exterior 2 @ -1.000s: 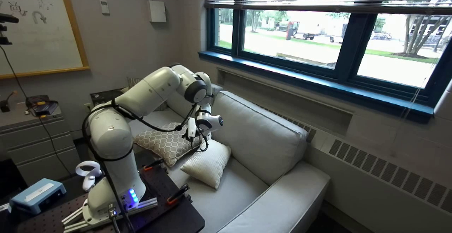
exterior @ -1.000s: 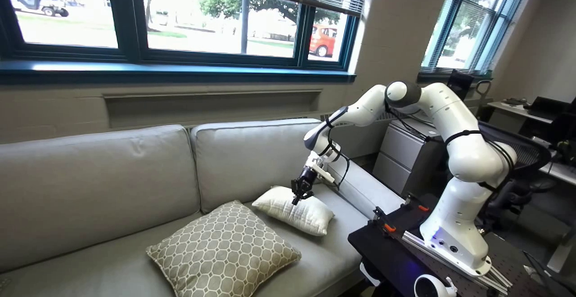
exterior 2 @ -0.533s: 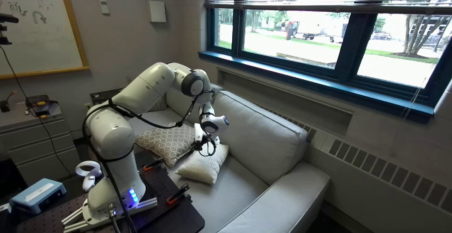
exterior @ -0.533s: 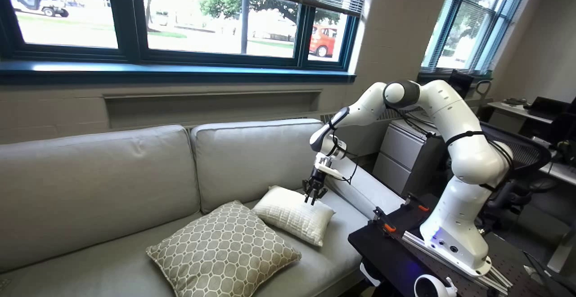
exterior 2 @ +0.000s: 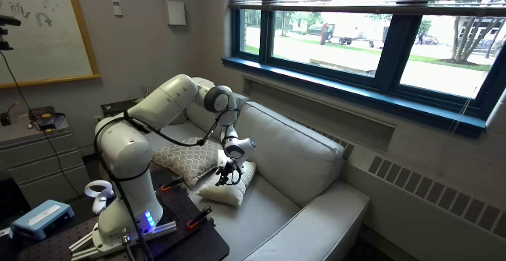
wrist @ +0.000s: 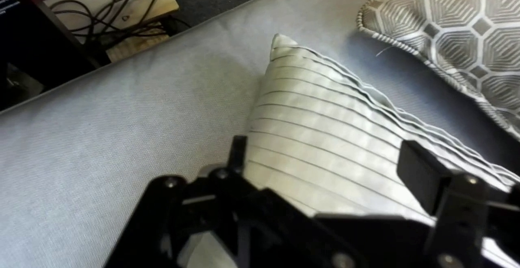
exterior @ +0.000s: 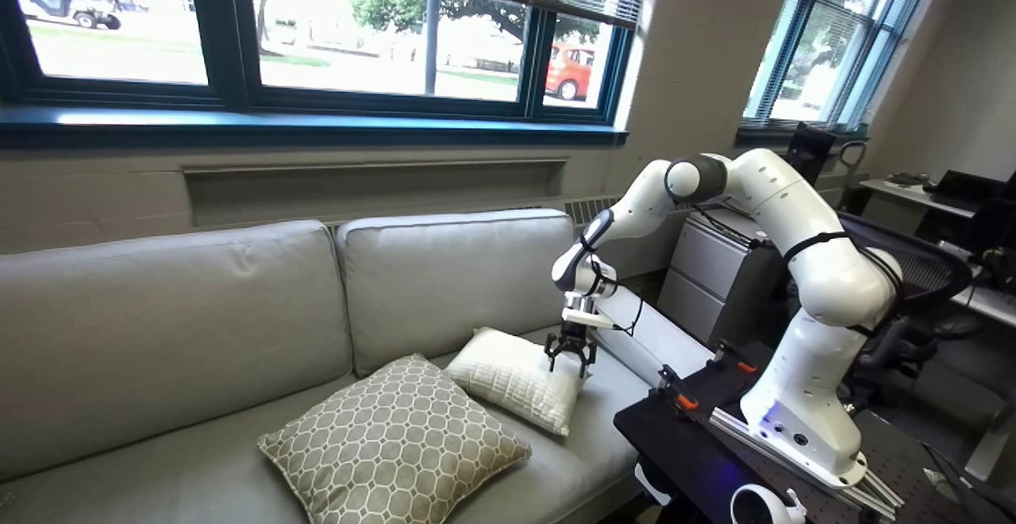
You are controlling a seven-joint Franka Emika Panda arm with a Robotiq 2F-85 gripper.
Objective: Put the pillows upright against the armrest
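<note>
The cream-white pillow (exterior: 508, 373) lies nearly flat on the couch seat, apart from the armrest (exterior: 657, 335). Beside it, farther from that armrest, rests the tan lattice pillow (exterior: 393, 437), also lying down. Both exterior views show them, and part of the tan pillow (wrist: 459, 24) appears at the wrist view's upper right. My gripper (exterior: 568, 368) points down over the armrest-side end of the white pillow. In the wrist view the jaws stand wide apart, with the white pillow (wrist: 321, 105) beneath and between the fingers (wrist: 422, 174); whether they touch it I cannot tell.
A tall back cushion (exterior 2: 292, 154) rises behind the white pillow. The arm's base stands on a black table (exterior 2: 201, 241) in front of the couch, with a clamp (exterior 2: 199, 218) at its edge. Loose cables (wrist: 105, 20) lie beyond the seat edge.
The jaws have opened. My gripper has moved toward the armrest and now points more steeply down. The white pillow has shifted slightly; the tan pillow appears unmoved.
</note>
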